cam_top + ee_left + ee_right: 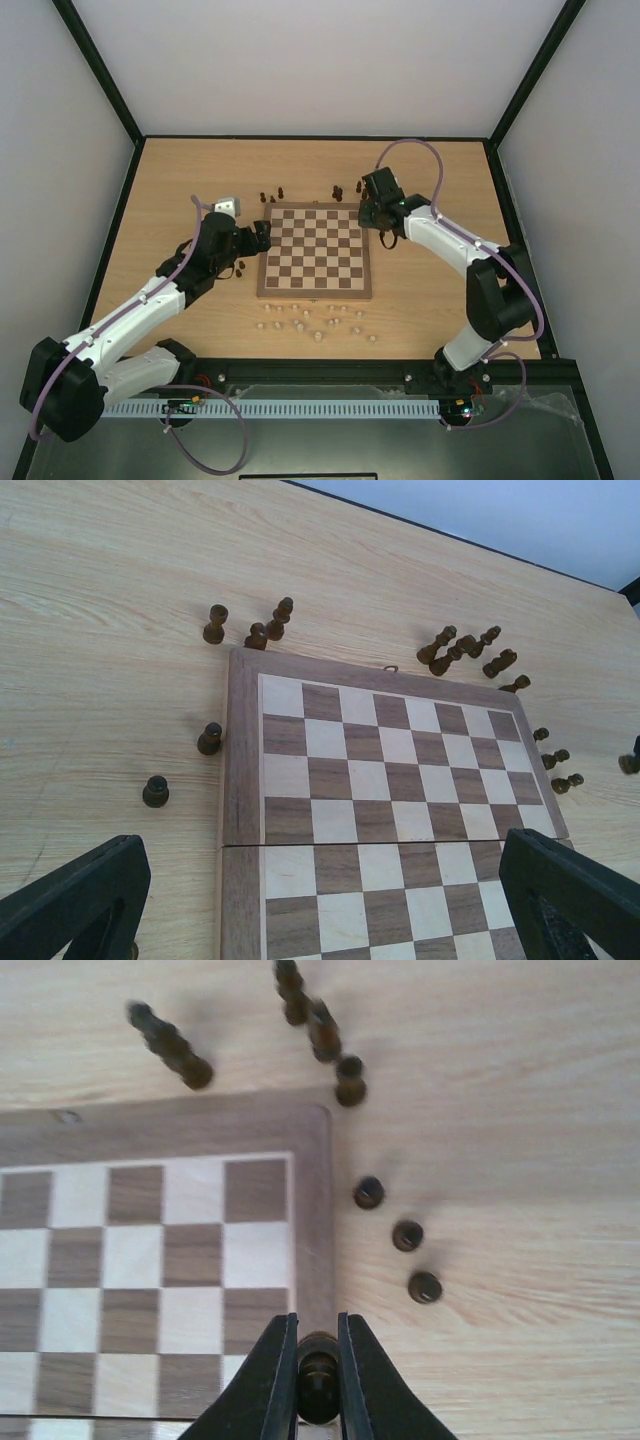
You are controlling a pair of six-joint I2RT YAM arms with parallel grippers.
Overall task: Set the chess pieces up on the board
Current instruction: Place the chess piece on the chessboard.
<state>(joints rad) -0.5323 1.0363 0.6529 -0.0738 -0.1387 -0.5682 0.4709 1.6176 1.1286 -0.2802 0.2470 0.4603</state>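
The board (315, 250) lies mid-table with no piece on any square that shows. Dark chess pieces stand and lie off its far edge (272, 196), (340, 192). My right gripper (318, 1360) is shut on one dark chess piece (318, 1385), just over the board's right border (311, 1210). Three more dark pieces (407, 1235) stand on the table to its right. My left gripper (322, 880) hangs wide open over the board's left half (390, 820), holding nothing. Two dark pieces (210, 738) stand left of the board, and others sit behind it (257, 636), (460, 648).
Several pale beige pieces (310, 320) lie scattered on the table in front of the board. A black frame (310, 137) and white walls bound the wooden table. Both arms reach in from the near edge, one to each side of the board.
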